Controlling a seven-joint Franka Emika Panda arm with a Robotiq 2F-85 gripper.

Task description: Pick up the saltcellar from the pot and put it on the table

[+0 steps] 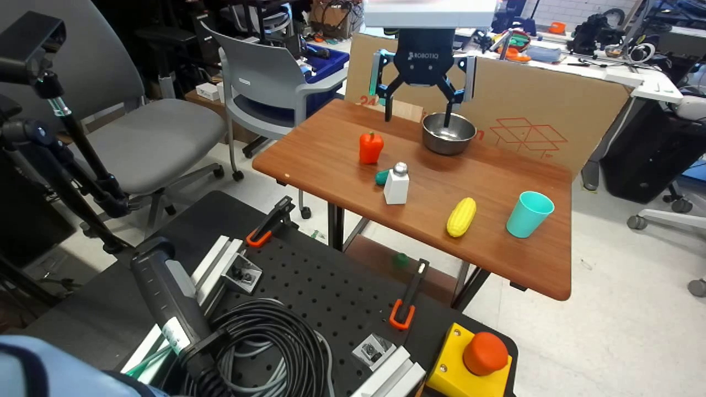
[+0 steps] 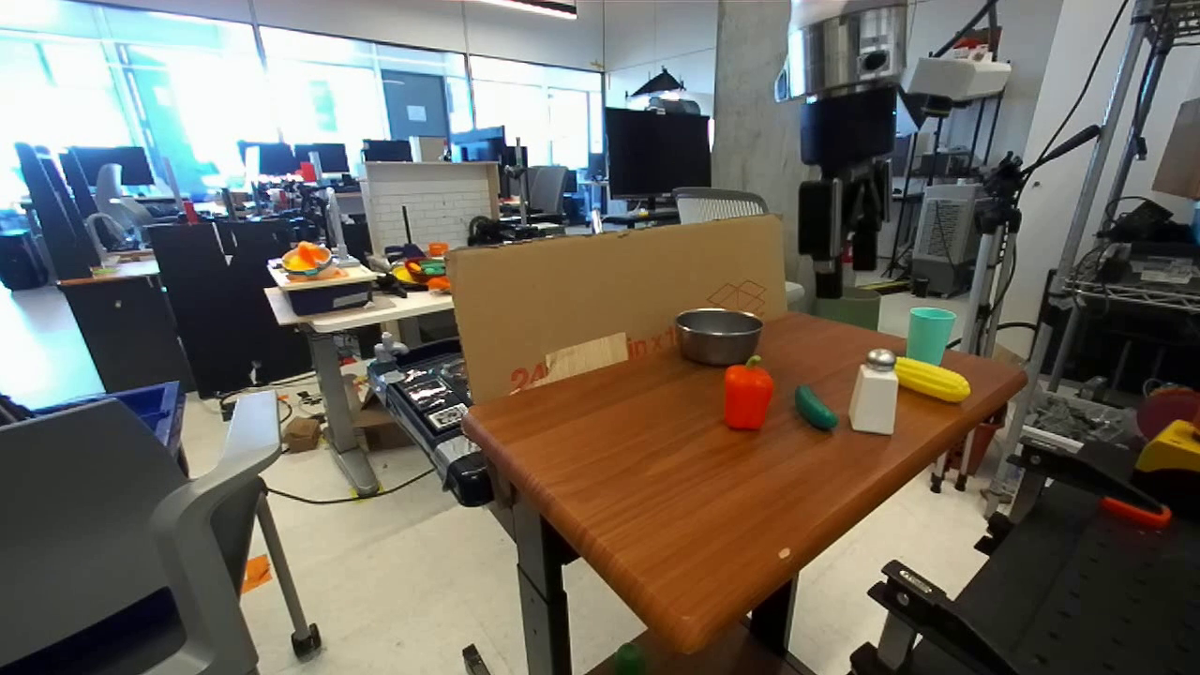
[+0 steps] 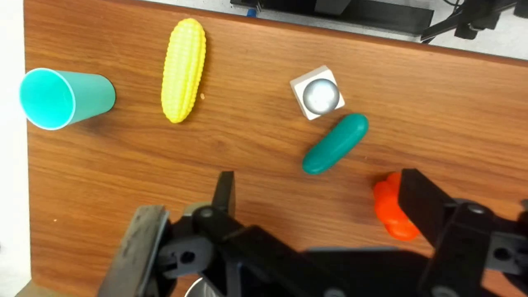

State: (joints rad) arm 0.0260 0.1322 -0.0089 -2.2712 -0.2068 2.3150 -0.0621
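Observation:
The saltcellar (image 1: 396, 187) is a white, square-based shaker with a silver top. It stands upright on the brown wooden table (image 1: 325, 138), as the other exterior frame (image 2: 874, 398) and the wrist view (image 3: 321, 95) also show. The shiny metal pot (image 1: 441, 146) stands at the table edge by the cardboard; I see nothing in the visible part of its inside. It also shows in an exterior view (image 2: 719, 342); in the wrist view only a bit of it shows (image 3: 202, 288). My gripper (image 1: 417, 120) is open and empty above the table, apart from the saltcellar, fingers pointing down (image 3: 317, 175).
A green cucumber (image 3: 335, 144) lies close beside the saltcellar. A red pepper (image 1: 370, 148) stands nearby, partly behind a finger in the wrist view. A yellow corn cob (image 1: 461, 217) and a teal cup (image 1: 529, 214) are further along. A cardboard sheet (image 2: 609, 291) stands along one edge.

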